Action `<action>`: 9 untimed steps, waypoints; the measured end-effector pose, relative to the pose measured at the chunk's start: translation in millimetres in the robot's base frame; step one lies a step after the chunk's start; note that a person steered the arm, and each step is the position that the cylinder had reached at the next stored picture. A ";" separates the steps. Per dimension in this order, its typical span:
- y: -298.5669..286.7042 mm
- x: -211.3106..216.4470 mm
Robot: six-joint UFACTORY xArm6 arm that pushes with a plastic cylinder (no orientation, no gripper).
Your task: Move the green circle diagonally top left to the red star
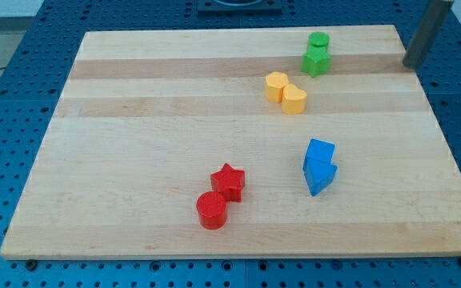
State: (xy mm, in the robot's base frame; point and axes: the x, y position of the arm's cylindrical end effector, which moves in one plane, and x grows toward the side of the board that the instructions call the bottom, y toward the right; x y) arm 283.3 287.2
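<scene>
Rod: dark, at the table's 2 o'clock corner; my tip sits just off the edge; it ends bare, no fingers.
Green circle: near 1 o'clock, touching a green star at its 6 o'clock.
Red star: toward 6 o'clock, red circle touching at its 7 o'clock.
Yellow blocks: touching pair between greens and reds.
Blue blocks: pair at 4 o'clock.
</scene>
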 end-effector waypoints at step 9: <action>-241.0 -36.9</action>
State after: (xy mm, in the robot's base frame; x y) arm 246.4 46.2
